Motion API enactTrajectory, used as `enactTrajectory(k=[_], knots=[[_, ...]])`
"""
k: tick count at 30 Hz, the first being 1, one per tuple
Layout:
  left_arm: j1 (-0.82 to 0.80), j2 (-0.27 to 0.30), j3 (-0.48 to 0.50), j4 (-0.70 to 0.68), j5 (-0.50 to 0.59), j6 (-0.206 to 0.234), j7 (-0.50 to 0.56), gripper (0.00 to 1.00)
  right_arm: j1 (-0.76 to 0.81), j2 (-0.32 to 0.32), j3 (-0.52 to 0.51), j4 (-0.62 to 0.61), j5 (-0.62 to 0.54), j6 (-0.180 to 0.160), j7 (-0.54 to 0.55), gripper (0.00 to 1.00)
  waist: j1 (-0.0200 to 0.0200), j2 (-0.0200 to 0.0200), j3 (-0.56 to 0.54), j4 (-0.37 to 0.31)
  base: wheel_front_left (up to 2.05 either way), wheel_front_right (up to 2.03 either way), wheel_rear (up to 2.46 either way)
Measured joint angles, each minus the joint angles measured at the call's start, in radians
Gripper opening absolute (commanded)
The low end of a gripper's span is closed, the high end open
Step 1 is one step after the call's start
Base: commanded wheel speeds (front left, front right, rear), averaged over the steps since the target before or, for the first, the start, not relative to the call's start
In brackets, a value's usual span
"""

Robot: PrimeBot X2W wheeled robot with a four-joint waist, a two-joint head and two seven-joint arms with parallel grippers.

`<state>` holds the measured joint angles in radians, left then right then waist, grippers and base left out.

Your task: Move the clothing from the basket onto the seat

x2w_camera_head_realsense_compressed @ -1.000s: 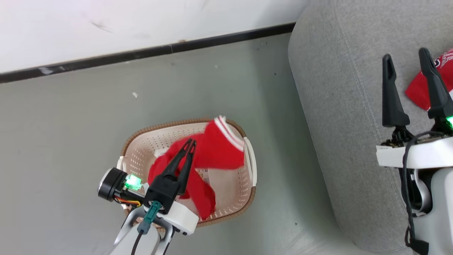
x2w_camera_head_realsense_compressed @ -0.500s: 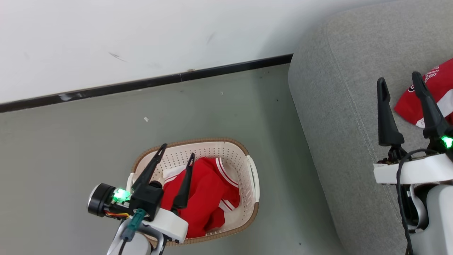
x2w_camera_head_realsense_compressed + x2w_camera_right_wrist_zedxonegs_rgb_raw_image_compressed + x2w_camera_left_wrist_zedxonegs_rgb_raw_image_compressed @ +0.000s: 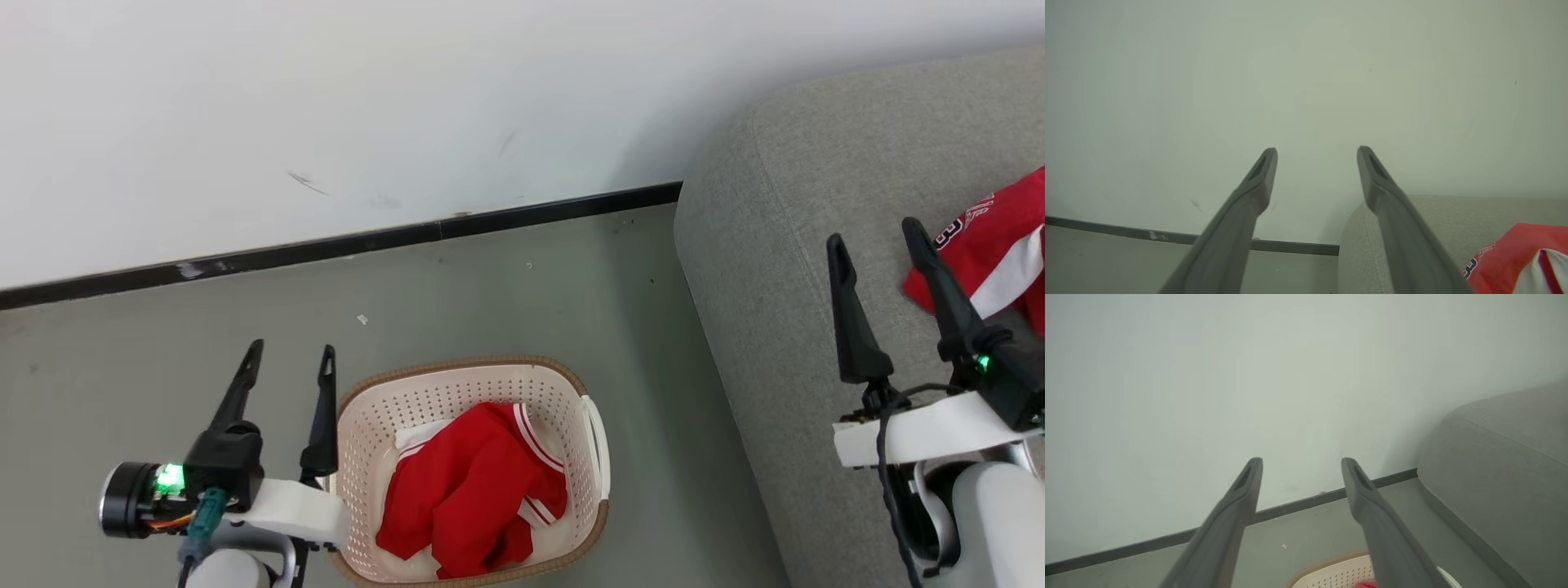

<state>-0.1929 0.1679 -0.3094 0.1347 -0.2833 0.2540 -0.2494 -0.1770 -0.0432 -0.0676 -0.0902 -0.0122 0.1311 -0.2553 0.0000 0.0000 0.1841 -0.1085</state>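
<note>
One red garment [image 3: 992, 261], with a white stripe and dark lettering, still lies on the seat [image 3: 775, 269], near the rounded end of this grey sofa. The other red garment [image 3: 465, 490], with white trim, lies crumpled inside the basket [image 3: 384, 408], which stands on the floor [image 3: 490, 302] near the end of the sofa.

The left gripper [image 3: 292, 347] hangs just beside the left side of the basket, over the floor. Its fingers [image 3: 1237, 506] are spread apart with nothing between them. In the left wrist view the wall and the dark skirting show through the gap. The right gripper [image 3: 872, 230] is above the seat, its fingers also released and empty. The garment on the sofa is just beside its right finger, and I cannot tell if they touch.

By my judgement the task is about half done: one piece is delivered and one is not yet moved. What is left is to grasp the garment on the seat, lift it and put it in the basket. A small white part shows at the upper edge of the heap in the basket; whether it belongs to the same garment or to another one, I cannot tell.
</note>
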Motion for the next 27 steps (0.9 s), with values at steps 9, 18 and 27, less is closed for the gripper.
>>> enactTrajectory(k=[9,18,27], knots=[[0.067,0.028,0.092,-0.014,-0.043,0.032,0.0,1.0,0.077,0.0,0.021,0.034,0.0,0.0,0.0,1.0,0.0,0.0,-0.058,0.015,0.0,0.0,0.0],[0.142,0.034,0.141,-0.028,-0.075,0.045,0.0,1.0,0.15,0.001,0.044,0.063,0.002,0.0,0.007,1.0,0.0,0.0,-0.114,0.03,0.0,0.0,0.0],[0.193,0.031,0.14,-0.037,-0.105,0.043,0.0,1.0,0.199,0.002,0.052,0.073,0.013,0.0,0.019,1.0,-0.0001,0.0,-0.161,0.043,0.0,0.0,0.0]])
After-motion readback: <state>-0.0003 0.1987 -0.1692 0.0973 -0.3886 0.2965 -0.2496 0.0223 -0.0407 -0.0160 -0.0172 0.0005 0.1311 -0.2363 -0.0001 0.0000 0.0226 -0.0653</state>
